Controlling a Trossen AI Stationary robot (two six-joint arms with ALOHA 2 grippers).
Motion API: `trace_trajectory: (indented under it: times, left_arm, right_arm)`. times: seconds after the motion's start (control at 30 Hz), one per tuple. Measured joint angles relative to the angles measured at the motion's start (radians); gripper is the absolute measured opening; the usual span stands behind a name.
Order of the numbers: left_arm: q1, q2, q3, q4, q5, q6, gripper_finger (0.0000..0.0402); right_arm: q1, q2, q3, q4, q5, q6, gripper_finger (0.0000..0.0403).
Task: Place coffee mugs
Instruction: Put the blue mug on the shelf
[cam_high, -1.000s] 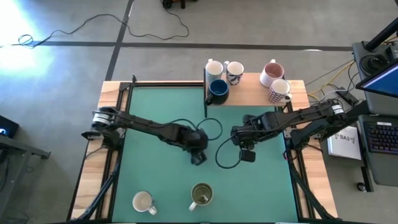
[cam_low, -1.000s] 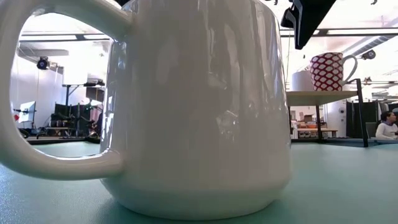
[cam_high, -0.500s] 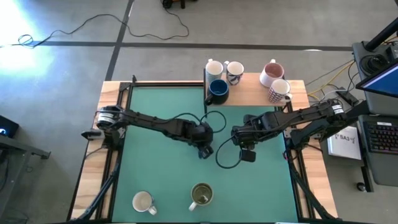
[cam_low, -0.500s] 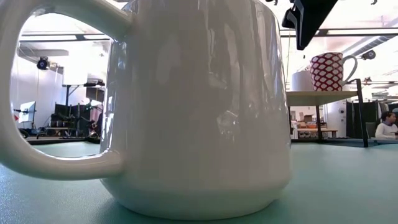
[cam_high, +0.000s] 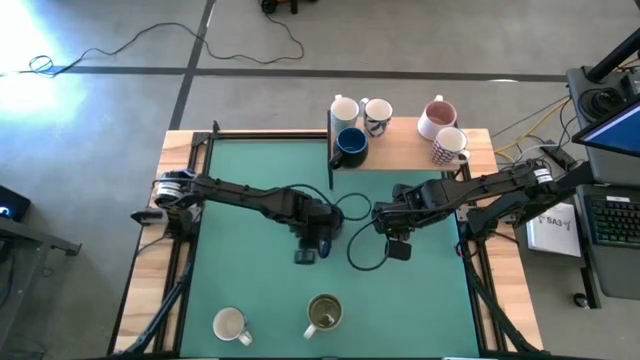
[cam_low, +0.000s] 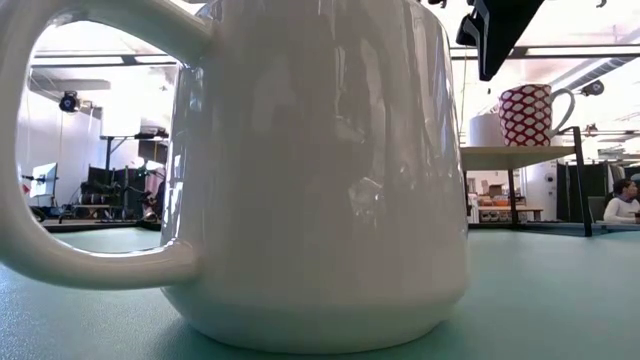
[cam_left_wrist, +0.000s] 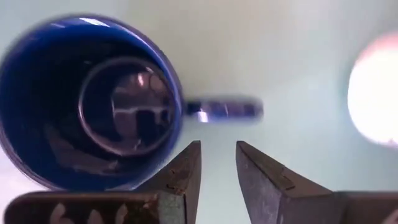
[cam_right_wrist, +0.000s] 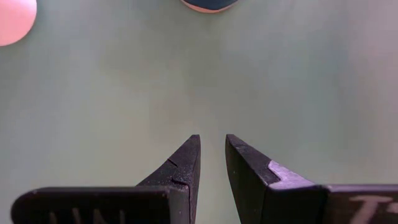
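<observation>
A dark blue coffee mug (cam_left_wrist: 87, 112) stands upright on the green mat, its handle (cam_left_wrist: 224, 111) sticking out sideways. My left gripper (cam_left_wrist: 217, 144) hangs over the mat's middle (cam_high: 310, 250) and points steeply down. Its fingers are a little apart above the mat just beside the handle, and nothing is between them. In the high view the left hand hides this mug. My right gripper (cam_right_wrist: 211, 137) hovers right of centre (cam_high: 397, 245), its fingers slightly apart over bare mat.
A wooden shelf (cam_high: 400, 155) at the far edge carries several mugs: a white one (cam_high: 344, 108), a patterned one (cam_high: 377, 115), a blue one (cam_high: 350, 145), a pink-lined one (cam_high: 437, 118) and a red-patterned one (cam_high: 450, 147). Near the front stand a white mug (cam_high: 230, 325) and an olive mug (cam_high: 323, 313).
My left hand has rolled about the line it points along while staying over the middle of the mat, so its end now lies more toward the table's left. The right arm has kept still.
</observation>
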Motion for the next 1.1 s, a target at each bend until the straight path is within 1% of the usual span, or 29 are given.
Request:
trace_trajectory:
  times: [0.1, 0.2, 0.3, 0.47, 0.67, 0.77, 0.83, 1.0, 1.1]
  left_arm:
    - [-0.001, 0.0, -0.004, -0.041, -0.023, 0.157, 0.0084]
    - [0.001, 0.001, -0.008, -0.033, -0.061, 0.259, 0.0084]
    - [0.0, 0.002, -0.003, -0.029, -0.091, 0.284, 0.0084]
    - [0.0, 0.001, -0.005, -0.005, -0.093, 0.321, 0.0084]
    - [0.001, 0.05, -0.016, -0.003, -0.104, 0.354, 0.0084]
    - [0.001, 0.068, -0.015, -0.007, -0.102, 0.323, 0.0079]
    - [0.001, 0.076, -0.003, 0.005, -0.097, 0.249, 0.0069]
    - [0.002, 0.103, 0.044, 0.005, -0.091, 0.076, 0.0014]
    - [0.002, 0.114, 0.081, 0.019, -0.086, -0.037, 0.0014]
  right_arm:
    - [0.0, 0.0, 0.0, 0.0, 0.0, 0.0, 0.0063]
    - [0.0, 0.0, 0.0, 0.001, 0.0, 0.0, 0.0063]
    - [0.0, 0.0, 0.0, 0.001, 0.0, 0.0, 0.0063]
    - [0.0, 0.0, 0.0, 0.002, 0.0, 0.0, 0.0063]
    - [0.0, 0.0, 0.0, 0.002, 0.0, 0.002, 0.0063]
    - [0.0, 0.0, 0.0, 0.002, 0.0, 0.002, 0.0063]
    - [0.0, 0.0, 0.0, 0.002, 0.0, 0.002, 0.0063]
    - [0.0, 0.0, 0.0, 0.003, 0.001, 0.0, 0.0063]
    - [0.0, 0.0, 0.0, 0.005, 0.001, 0.002, 0.0063]
